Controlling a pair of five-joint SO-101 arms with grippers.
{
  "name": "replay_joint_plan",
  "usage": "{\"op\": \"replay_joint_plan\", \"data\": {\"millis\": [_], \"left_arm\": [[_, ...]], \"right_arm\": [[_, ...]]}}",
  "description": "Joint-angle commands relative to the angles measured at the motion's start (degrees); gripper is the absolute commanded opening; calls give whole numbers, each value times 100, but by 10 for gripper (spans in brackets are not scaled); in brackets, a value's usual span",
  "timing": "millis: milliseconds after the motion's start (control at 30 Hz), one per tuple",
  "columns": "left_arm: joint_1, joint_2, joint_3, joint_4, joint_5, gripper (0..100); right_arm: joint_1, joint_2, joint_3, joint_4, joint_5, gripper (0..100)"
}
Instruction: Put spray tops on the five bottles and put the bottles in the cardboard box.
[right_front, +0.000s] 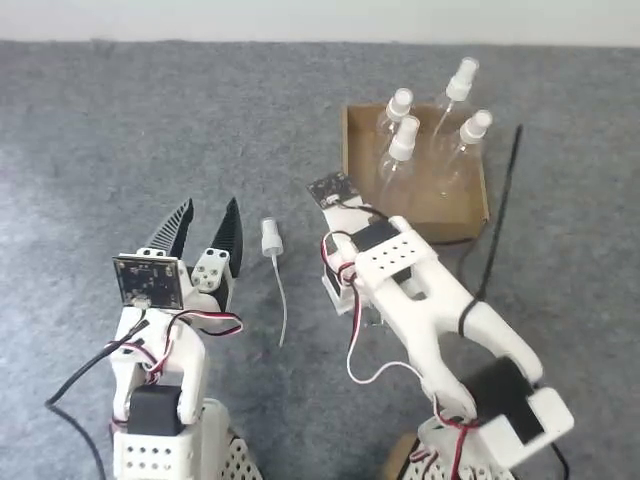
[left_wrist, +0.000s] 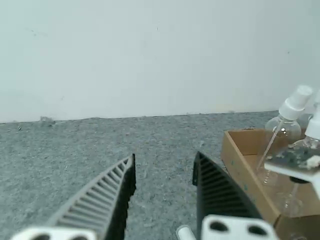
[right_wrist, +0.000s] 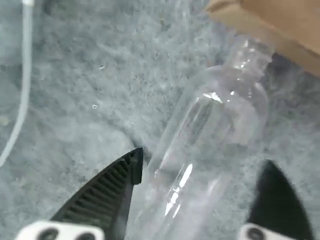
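Lying on its side on the grey carpet (right_front: 150, 120), a clear plastic bottle with no top (right_wrist: 220, 115) has its bare threaded neck pointed at the brown cardboard box (right_front: 347, 150), close to the box's wall but outside it. Right gripper (right_wrist: 205, 160) is low over this bottle, with its black ribbed jaws spread apart, one on each side of the body. Whether they press the plastic I cannot tell.

Box sits far right on the carpet. Inside it are four clear bottles fitted with white spray tops (right_front: 404, 140), leaning together.

A loose white spray top with a long thin dip tube (right_front: 271, 238) lies on the carpet between the two arms. Its head is toward the far side and its tube runs toward the near side. It is apart from both grippers and left of the uncapped bottle.

Left gripper (right_front: 211, 208) is near left, pointing toward the far white wall (left_wrist: 150, 50). Its jaws are apart and hold nothing. The spray top is just to its right.
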Motion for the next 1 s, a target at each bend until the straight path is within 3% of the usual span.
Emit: {"op": "replay_joint_plan", "data": {"millis": [0, 100, 200, 300, 433, 600, 800, 967], "left_arm": [[0, -18, -145, -176, -62, 178], [-18, -18, -145, -176, -62, 178], [-26, -9, -145, -176, -44, 177], [9, 26, -180, -176, -35, 177], [-35, 35, -646, 378, -158, 176], [18, 141, -1358, 1213, -360, 176], [18, 2119, -2580, 1670, -1081, 126], [308, 4809, -4312, 2532, -1363, 77]], "right_arm": [[-40, 48, -9, -66, -158, 173], [136, -84, 0, 127, -79, 91], [505, -787, 26, 470, 738, 2], [1051, -1815, 88, 1130, 1521, 9], [2237, -3222, 123, 2202, 2892, 6], [4374, -4321, 123, 2923, 4756, 6], [6510, -3785, 123, 2220, 6048, 6], [7196, -2571, 105, 1095, 6233, 6]]}}
